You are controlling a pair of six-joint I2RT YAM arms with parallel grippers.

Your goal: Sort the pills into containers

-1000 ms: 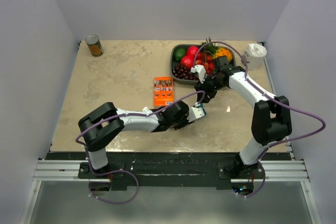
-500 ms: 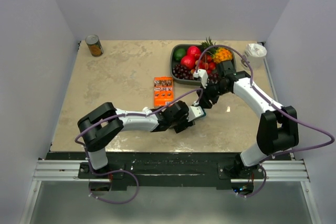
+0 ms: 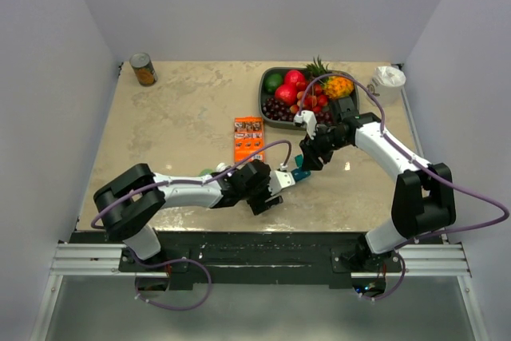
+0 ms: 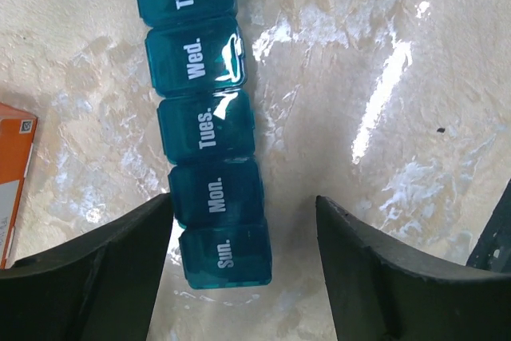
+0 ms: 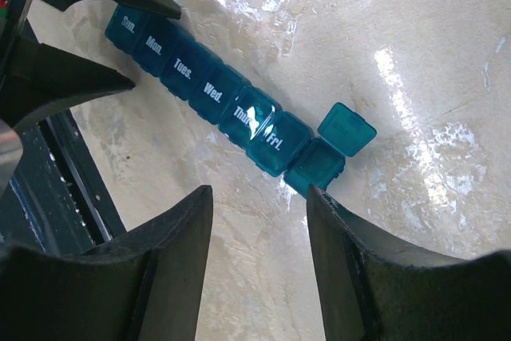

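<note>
Lying flat on the table [image 4: 383,53], the containers [image 4: 209,189] run straight ahead from the left pincer [image 4: 242,213], whose jaws stand wide astride the Sunday end, one finger just beside the strip and the other apart. The right pincer [image 5: 259,193], also wide and empty, hangs over the far end, where the Saturday lid [image 5: 346,128] stands flipped open just ahead of it. Risk noted: nothing pins the strip, so a brushing finger could skew it — or knock that lid shut. No pills are visible.

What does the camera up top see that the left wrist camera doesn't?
Only the top camera: the fruit tray and the can. Only the left wrist: the day names, Sun. to Thur., which you can read there. Both: the teal pill organizer, the orange box and the open left gripper, its fingers either side of the Sun. end.
</note>
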